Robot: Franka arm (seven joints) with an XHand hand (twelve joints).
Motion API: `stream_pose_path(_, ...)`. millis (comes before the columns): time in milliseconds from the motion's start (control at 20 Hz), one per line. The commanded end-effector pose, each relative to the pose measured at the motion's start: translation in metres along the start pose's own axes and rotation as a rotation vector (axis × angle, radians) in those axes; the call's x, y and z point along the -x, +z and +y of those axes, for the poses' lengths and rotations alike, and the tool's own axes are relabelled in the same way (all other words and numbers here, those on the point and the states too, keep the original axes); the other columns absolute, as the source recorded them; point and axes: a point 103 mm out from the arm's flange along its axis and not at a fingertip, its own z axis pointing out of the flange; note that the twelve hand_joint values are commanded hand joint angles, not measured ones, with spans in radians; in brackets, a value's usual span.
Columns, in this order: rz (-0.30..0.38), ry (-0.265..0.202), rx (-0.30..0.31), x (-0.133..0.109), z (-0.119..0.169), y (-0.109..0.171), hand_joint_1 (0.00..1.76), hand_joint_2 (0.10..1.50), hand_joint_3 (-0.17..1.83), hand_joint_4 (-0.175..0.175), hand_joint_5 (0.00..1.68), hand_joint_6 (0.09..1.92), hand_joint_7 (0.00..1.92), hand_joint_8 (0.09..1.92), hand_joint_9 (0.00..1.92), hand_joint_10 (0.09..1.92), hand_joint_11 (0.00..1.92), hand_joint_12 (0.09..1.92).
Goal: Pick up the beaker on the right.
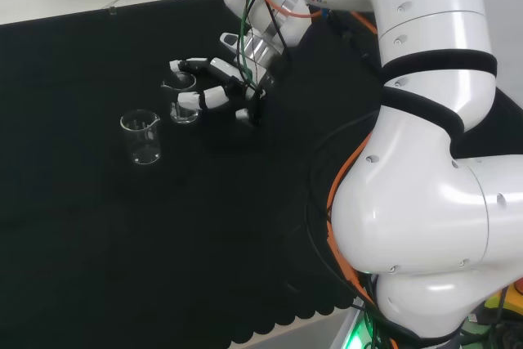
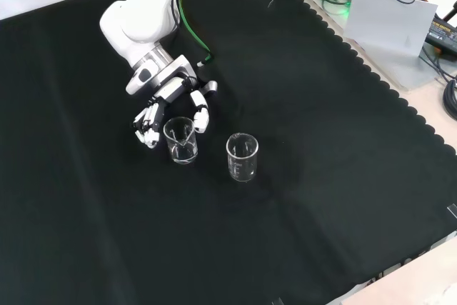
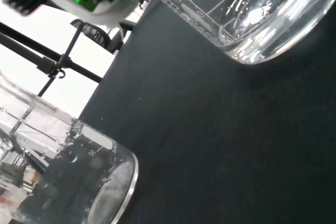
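Two small clear glass beakers stand upright on the black-cloth table [image 2: 343, 176]. In the head view, the right-hand clear glass beaker [image 1: 183, 97] sits between the fingers of the black and white hand [image 1: 222, 91], while the other clear glass beaker [image 1: 142, 137] stands apart, nearer the camera and to its left. In the front view the hand [image 2: 166, 108] reaches in from above, with fingers on one side of the target beaker [image 2: 180, 140] and the thumb on the other; they are spread and only partly curled, and I cannot tell whether any pad yet touches the glass. The second beaker [image 2: 242, 156] stands just beside it to the right in that view. The beaker looks empty, so it should be light, but it is rigid, smooth and breakable, likely to slip if pinched near the flared rim. The better hold is probably around the mid-wall, fingers opposing the thumb, with the lift kept vertical so the neighbouring beaker is not knocked.
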Motion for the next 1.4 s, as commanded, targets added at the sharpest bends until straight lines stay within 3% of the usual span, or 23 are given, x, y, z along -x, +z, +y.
stream_pose_path(50,0.02,-0.023,0.002,-0.003,0.004,0.006,0.89,0.52,0.64,-0.029,0.51,0.09,0.39,0.61,0.46,0.59,0.0,1.26)
stream_pose_path(1400,0.051,-0.018,0.033,-0.002,0.014,0.017,0.94,0.52,0.66,-0.03,0.61,0.12,0.49,0.59,0.56,0.55,0.0,1.31)
